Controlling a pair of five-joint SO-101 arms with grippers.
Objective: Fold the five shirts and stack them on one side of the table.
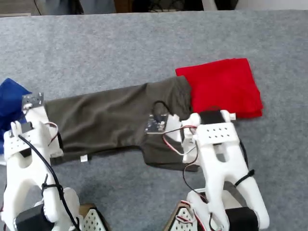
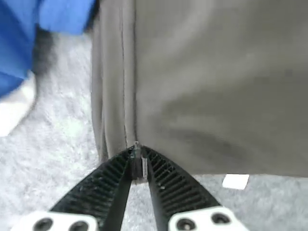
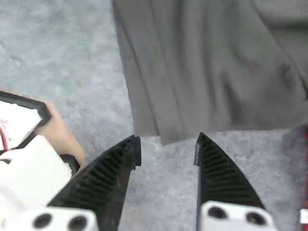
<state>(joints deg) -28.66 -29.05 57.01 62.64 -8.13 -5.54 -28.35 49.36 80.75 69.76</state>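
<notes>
Tabletop [image 1: 96, 48]: covered in grey felt-like material with a fuzzy, matted nap.

Grey shirt [image 1: 110, 120]: dull dark grey-brown, soft matte knit. It lay flat across the middle of the tabletop as a long, roughly rectangular band running from left to right. The surface was mostly smooth, with shallow creases. A stitched hem line ran along the left end, where the fabric was doubled into narrow lengthwise folds. A small white label [image 2: 236, 181] lay at the near edge, on the felt.

Red shirt [image 1: 224, 86]: bright red, folded into a compact, near-square pad with layered edges showing along its near side. It sat on the far right part of the tabletop, its left edge touching the right end of the grey shirt.

Blue shirt [image 1: 9, 98]: saturated blue, rumpled and without a regular shape. It lay at the left edge of the tabletop, just beside the left end of the grey shirt.

Left gripper [image 2: 137, 149]: black ribbed jaws were closed together, pinching the near left corner of the grey shirt at the hem seam.

Right gripper [image 3: 166, 144]: black ribbed jaws stood apart, holding nothing, low over the felt at the shirt's near right edge. A pleated corner of the cloth ended right at the gap between the tips. Could not tell whether they touched it.
</notes>
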